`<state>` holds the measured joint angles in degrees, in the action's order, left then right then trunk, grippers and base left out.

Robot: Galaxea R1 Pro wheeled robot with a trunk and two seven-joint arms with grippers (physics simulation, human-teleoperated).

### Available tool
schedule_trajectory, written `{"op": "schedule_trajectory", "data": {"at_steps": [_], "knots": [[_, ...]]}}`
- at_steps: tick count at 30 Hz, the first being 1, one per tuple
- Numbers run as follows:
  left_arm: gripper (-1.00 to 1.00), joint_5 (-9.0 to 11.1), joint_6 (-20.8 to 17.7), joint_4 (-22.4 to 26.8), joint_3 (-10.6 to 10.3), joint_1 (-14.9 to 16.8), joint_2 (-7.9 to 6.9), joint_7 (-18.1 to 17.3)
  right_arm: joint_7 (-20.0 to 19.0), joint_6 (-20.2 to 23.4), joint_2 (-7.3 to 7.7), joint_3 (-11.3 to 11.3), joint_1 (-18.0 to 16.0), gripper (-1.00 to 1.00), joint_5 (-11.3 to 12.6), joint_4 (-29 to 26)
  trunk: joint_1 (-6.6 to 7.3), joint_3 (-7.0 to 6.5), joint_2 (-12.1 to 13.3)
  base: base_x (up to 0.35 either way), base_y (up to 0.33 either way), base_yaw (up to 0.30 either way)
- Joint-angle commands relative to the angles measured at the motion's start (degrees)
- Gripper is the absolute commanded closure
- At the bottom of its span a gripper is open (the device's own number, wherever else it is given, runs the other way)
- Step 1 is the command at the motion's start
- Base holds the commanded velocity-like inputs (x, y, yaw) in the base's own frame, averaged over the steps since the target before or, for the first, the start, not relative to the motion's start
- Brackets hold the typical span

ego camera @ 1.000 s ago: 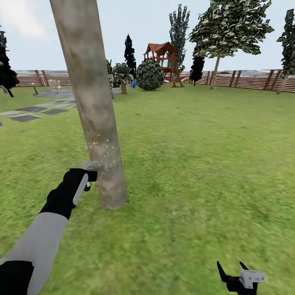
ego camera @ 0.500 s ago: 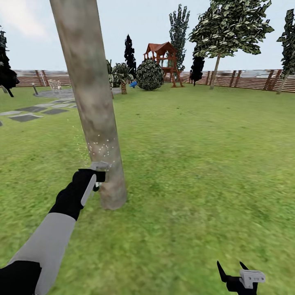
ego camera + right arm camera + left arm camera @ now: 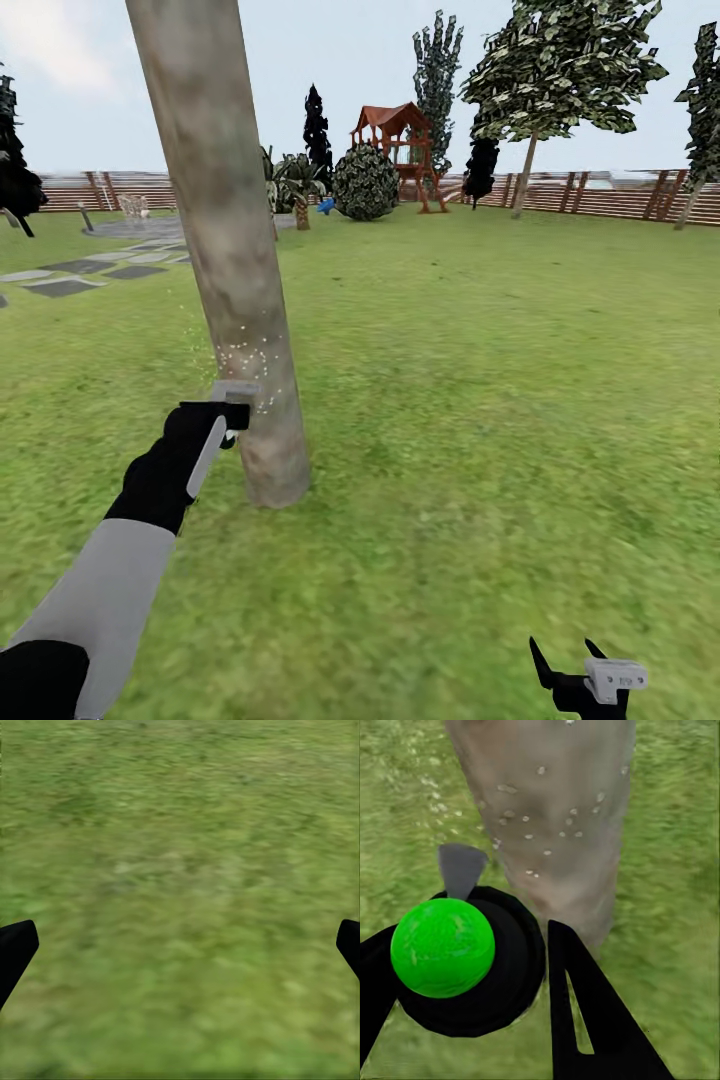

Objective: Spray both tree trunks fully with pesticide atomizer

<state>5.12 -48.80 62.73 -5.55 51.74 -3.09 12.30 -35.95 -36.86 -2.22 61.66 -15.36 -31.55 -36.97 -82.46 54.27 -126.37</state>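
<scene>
atomizer (image 3: 442, 946) near tree trunk (image 3: 225, 260), lawn (image 3: 480, 400) open

Your left arm (image 3: 110, 570) reaches forward and up, its grey forearm ending in a black wrist, and the left gripper (image 3: 472, 967) has its 2 fingers closed around a load. Your right gripper (image 3: 568, 655) hangs low, its 2 fingers (image 3: 15, 949) spread wide apart with nothing between them.

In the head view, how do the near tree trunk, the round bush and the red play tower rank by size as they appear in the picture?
1. Tree trunk: by far the largest, though it stands nearest the camera.
2 and 3. Round bush and red play tower: both far off and much alike in apparent size, so I do not rank them.
</scene>
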Motion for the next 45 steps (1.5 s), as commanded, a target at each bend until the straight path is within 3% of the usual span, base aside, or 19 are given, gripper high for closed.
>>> {"op": "schedule_trajectory", "data": {"at_steps": [1, 3, 5, 7, 10, 12, 14, 17, 20, 21, 22, 25, 28, 30, 32, 34, 38, 45], "knots": [[1.0, 0.92, -0.36, 0.3, 0.83, 0.12, -1.23, 0.4, -0.44, -0.23, -0.06, 0.48, -0.07, -1.0, -0.36, -0.08, 0.01, 0.05, -0.02, -0.002, 0.0, 0.0], [1.0, 1.39, -0.51, 0.42, 2.89, 0.32, -3.48, 0.15, -0.44, -0.23, -0.06, 0.48, -0.1, -1.0, -0.36, -0.08, 0.01, 0.05, -0.02, -0.001, 0.0, 0.0], [1.0, 1.7, -0.64, 0.84, 3.78, 0.54, -3.93, 0.11, -0.44, -0.23, -0.07, 0.48, -0.1, -1.0, -0.36, -0.11, 0.01, 0.05, -0.02, 0.0, 0.0, 0.0], [1.0, 1.75, -1.75, 3.16, 3.58, 0.69, -2.45, 0.17, -0.44, -0.23, -0.07, 0.48, -0.11, -1.0, -0.36, -0.11, 0.01, 0.05, -0.02, 0.0, 0.0, 0.0], [1.0, 1.27, -4.87, 6.01, 3.23, 0.83, 1.88, 0.35, -0.44, -0.23, -0.07, 0.47, -0.09, -1.0, -0.36, -0.12, 0.01, 0.05, -0.02, 0.0, 0.0, 0.0], [1.0, 1.12, -5.59, 7.06, 3.06, 0.89, 2.33, 0.42, -0.44, -0.23, -0.07, 0.48, -0.1, -1.0, -0.36, -0.12, 0.01, 0.05, -0.02, 0.0, 0.0, 0.0], [1.0, 1.02, -7.45, 8.01, 3.53, 0.9, 1.7, 0.44, -0.44, -0.24, -0.07, 0.48, -0.11, -1.0, -0.36, -0.12, 0.01, 0.05, -0.02, 0.0, 0.0, 0.0], [1.0, 1.43, -8.29, 10.16, 4.97, 0.94, -1.2, 0.22, -0.44, -0.23, -0.07, 0.47, -0.11, -1.0, -0.36, -0.12, 0.01, 0.05, -0.02, 0.0, 0.0, 0.0], [1.0, 1.63, -8.38, 10.37, 5.1, 1.41, -1.78, 0.19, -0.44, -0.23, -0.07, 0.48, -0.1, -1.0, -0.36, -0.12, 0.01, 0.05, -0.02, 0.0, 0.0, 0.0], [1.0, 1.7, -8.4, 10.44, 5.01, 1.7, -1.46, 0.2, -0.44, -0.23, -0.07, 0.48, -0.1, -1.0, -0.36, -0.12, 0.01, 0.05, -0.02, 0.0, 0.0, 0.0], [1.0, 1.63, -8.42, 10.89, 4.73, 2.31, 0.4, 0.29, -0.44, -0.24, -0.07, 0.48, -0.1, -1.0, -0.36, -0.12, 0.01, 0.05, -0.02, 0.0, 0.0, 0.0], [1.0, 1.21, -8.42, 11.31, 4.53, 2.37, 3.28, 0.43, -0.44, -0.23, -0.07, 0.47, -0.08, -1.0, -0.36, -0.12, 0.01, 0.05, -0.02, 0.0, 0.0, 0.0], [1.0, 1.03, -8.4, 11.27, 4.91, 1.7, 2.51, 0.37, -0.44, -0.23, -0.07, 0.45, -0.1, -1.0, -0.36, -0.12, 0.01, 0.05, -0.02, 0.0, 0.0, 0.0], [1.0, 0.93, -8.14, 11.08, 4.97, 1.2, 0.8, 0.2, -0.44, -0.23, -0.07, 0.41, -0.1, -1.0, -0.36, -0.12, 0.01, 0.05, -0.02, 0.0, 0.0, 0.0], [1.0, 1.03, -7.43, 10.7, 4.7, -1.66, -0.12, 0.24, -0.44, -0.23, -0.07, 0.4, -0.09, -1.0, -0.36, -0.12, 0.01, 0.05, -0.02, 0.0, 0.0, 0.0], [1.0, 1.23, -7.16, 10.51, 4.55, -3.98, 0.05, 0.2, -0.44, -0.23, -0.07, 0.39, -0.08, -1.0, -0.36, -0.07, 0.01, 0.05, -0.02, 0.0, 0.0, 0.0], [1.0, 1.13, -2.32, 7.86, 2.47, -7.75, 0.76, 0.79, -0.44, -0.23, -0.07, 0.39, -0.07, -1.0, -0.36, -0.03, 0.01, 0.05, -0.02, 0.0, 0.0, 0.0], [1.0, 1.07, 18.71, -17.57, 2.35, -8.3, 0.8, 2.31, -0.44, -0.23, -0.07, 0.38, -0.09, -1.0, -0.36, -0.03, 0.01, 0.05, -0.02, 0.0, 0.0, 0.0]]}}
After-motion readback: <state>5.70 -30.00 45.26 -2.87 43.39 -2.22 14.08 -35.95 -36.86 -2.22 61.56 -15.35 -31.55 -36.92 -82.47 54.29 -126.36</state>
